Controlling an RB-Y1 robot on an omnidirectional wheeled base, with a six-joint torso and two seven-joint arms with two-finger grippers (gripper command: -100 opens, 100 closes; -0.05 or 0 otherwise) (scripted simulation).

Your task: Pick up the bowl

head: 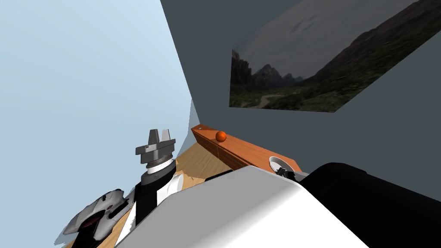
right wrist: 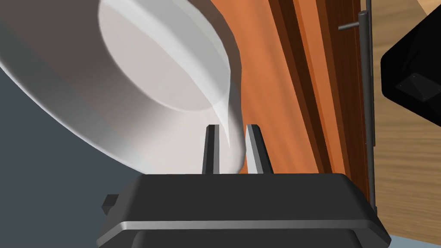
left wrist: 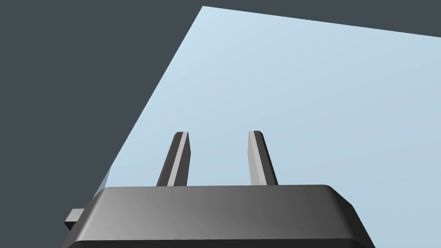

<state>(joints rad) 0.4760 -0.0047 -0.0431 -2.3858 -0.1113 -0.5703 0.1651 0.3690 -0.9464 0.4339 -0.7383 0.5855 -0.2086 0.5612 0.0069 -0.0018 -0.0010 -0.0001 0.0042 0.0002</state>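
A white bowl (head: 277, 162) sits at the near end of an orange-brown wooden cabinet top (head: 245, 150), against a dark grey wall. The right gripper (right wrist: 232, 127) pinches the bowl's rim, one finger inside and one outside. An orange ball (head: 221, 136) rests farther along the top. The left gripper (left wrist: 218, 133) is raised well away, fingers spread, holding nothing.

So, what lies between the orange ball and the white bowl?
Nothing: in the head view, the brown top between the orange ball and the white bowl is bare.
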